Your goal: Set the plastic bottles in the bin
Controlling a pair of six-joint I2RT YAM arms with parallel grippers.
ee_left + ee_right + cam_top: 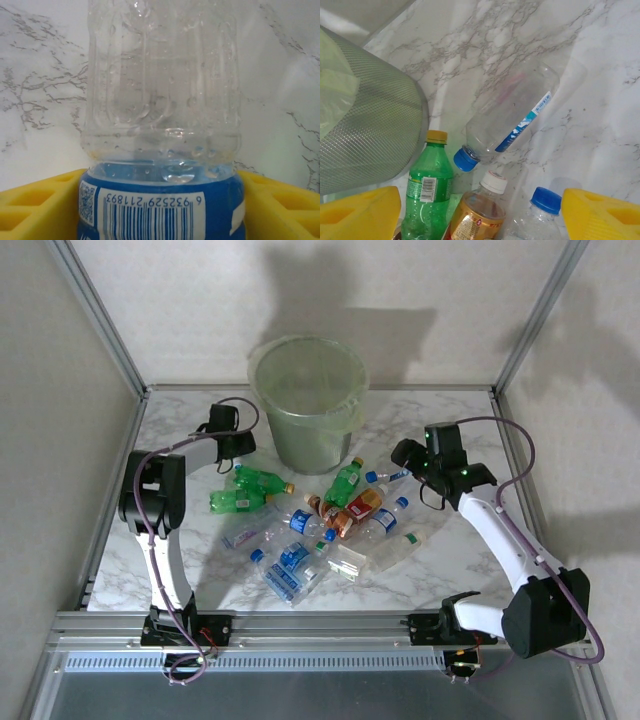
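clear bottle (pixel 162 100), blue label (pixel 220 205) barcode 6932529211893

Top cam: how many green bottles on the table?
3. Two left of the pile: far green bottle and near green bottle; third green bottle just in front of the bin. Others may hide in the pile.

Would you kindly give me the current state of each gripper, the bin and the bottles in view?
left gripper: closing on clear blue-labelled bottle.
right gripper: open, holding nothing.
bin: upright, no bottle seen inside.
green bottle: capped, lying near the bin.
loose bottles: lying heaped on the table.
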